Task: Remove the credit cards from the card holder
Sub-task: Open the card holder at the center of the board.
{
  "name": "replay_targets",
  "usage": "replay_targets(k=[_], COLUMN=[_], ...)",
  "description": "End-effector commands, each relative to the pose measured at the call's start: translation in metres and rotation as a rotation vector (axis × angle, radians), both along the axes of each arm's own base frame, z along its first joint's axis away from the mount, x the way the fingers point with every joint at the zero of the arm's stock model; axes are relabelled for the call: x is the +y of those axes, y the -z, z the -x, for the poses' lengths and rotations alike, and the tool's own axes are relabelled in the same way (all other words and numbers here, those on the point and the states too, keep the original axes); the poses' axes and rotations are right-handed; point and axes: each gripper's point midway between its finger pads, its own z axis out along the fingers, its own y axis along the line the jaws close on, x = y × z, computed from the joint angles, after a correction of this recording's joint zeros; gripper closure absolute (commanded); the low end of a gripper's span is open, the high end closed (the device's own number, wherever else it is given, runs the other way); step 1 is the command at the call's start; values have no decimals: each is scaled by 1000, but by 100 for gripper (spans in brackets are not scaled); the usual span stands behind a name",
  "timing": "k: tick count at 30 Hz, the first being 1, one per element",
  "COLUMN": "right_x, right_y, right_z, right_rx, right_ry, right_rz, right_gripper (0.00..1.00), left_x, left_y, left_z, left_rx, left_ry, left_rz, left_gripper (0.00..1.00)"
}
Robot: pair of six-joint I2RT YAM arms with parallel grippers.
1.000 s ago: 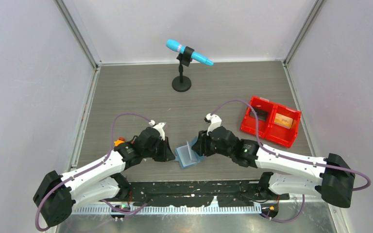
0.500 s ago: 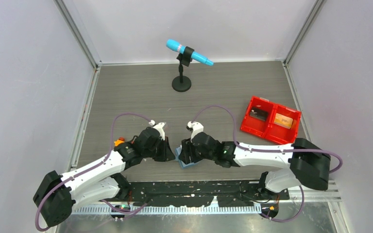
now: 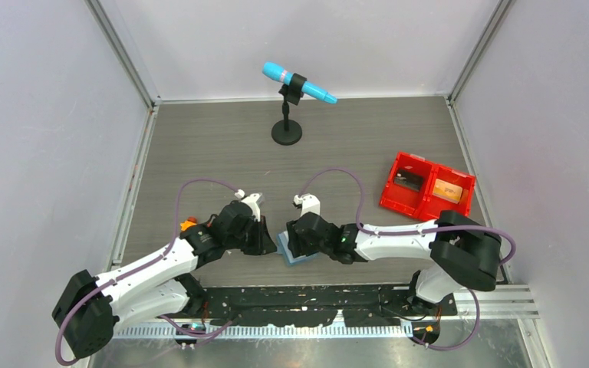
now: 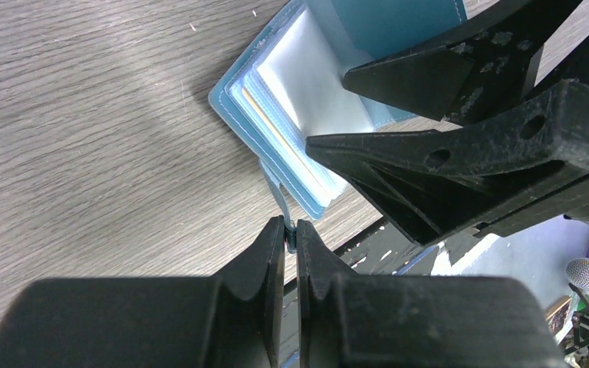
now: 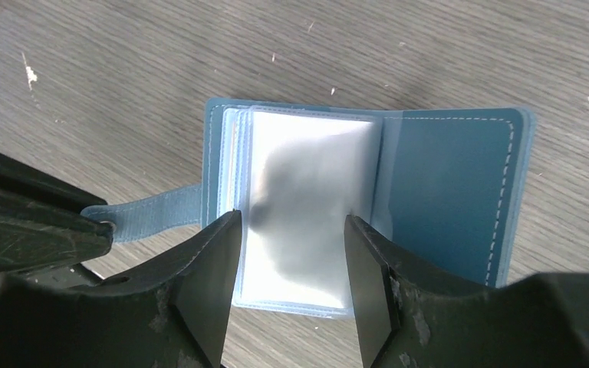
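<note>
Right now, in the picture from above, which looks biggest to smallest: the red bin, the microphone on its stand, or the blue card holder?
1. red bin, largest.
2. microphone on its stand.
3. card holder, smallest, though the right arm hides part of it.

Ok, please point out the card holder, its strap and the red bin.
card holder [image 5: 452, 192], right wrist view, open teal cover.
strap [image 5: 153, 215], right wrist view, middle of its length.
red bin [image 3: 429, 182], top external view, middle divider.
</note>
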Motion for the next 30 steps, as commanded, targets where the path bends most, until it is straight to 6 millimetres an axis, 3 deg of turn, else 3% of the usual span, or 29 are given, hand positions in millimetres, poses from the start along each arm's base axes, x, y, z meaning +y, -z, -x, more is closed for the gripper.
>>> replay_targets(k=[1, 13, 22, 30], right_x=[2, -5, -29, -64], right_y=[-8, 2, -5, -16], right_z=[-15, -13, -18, -22], right_rx=[-61, -54, -86, -143], right_ry=[44, 53, 112, 185], right_rz=[5, 34, 106, 167], right_gripper=[41, 34, 38, 37], left_x=[-9, -8, -3, 5], left_y=[-22, -19, -13, -2], left_z=[-7, -6, -7, -7], left_rx=[-47, -36, -30, -22], left_ry=[8, 2, -15, -30], left_rz=[56, 46, 11, -32], left_gripper=[100, 100, 100, 100])
